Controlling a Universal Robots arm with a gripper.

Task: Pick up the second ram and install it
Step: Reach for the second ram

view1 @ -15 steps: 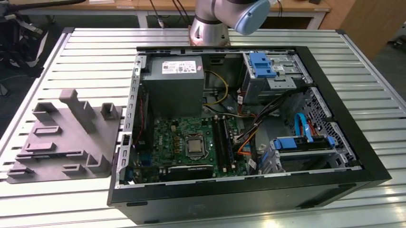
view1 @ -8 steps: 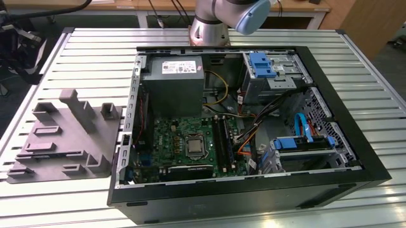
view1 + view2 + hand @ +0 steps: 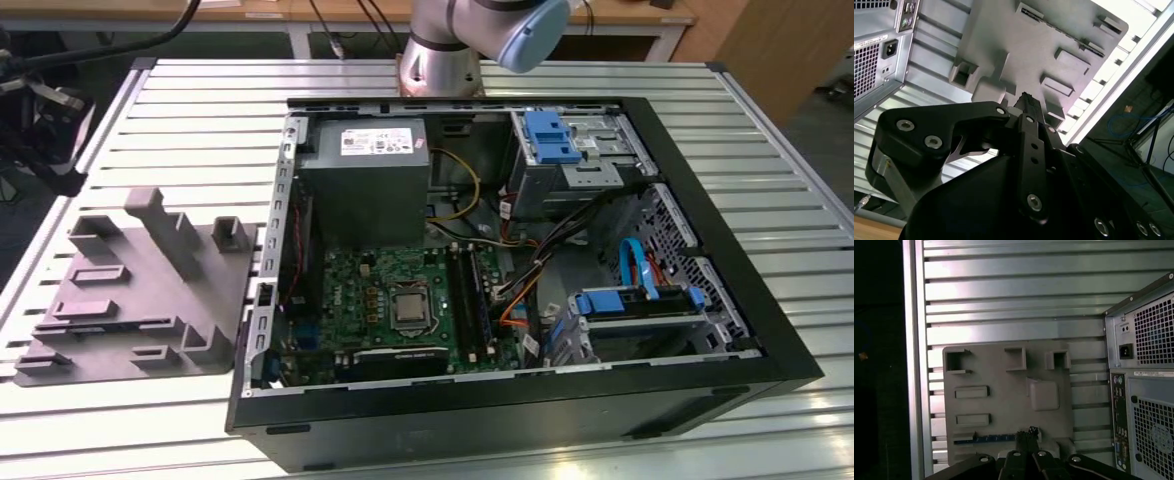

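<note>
The second ram (image 3: 985, 438) is a thin blue strip standing on its long edge between two holders of the grey fixture plate (image 3: 1004, 390). My gripper (image 3: 1027, 433) hangs well above that plate, its dark fingertips close beside one end of the blue strip in the first wrist view. The fingers (image 3: 1026, 107) look pressed together with nothing between them. The exterior view has the fixture plate (image 3: 134, 290) on the table at its left, beside the open computer case (image 3: 507, 240). Inside lie the green motherboard (image 3: 387, 285) and its long black memory slots (image 3: 467, 300).
A grey power-supply box (image 3: 363, 180) sits at the back of the case, with blue drive brackets (image 3: 550, 135) and cables at the exterior view's right. The arm's base (image 3: 441, 60) stands behind the case. The case's rear panel (image 3: 1144, 390) stands next to the fixture. The slatted table (image 3: 1004, 290) ends near the plate.
</note>
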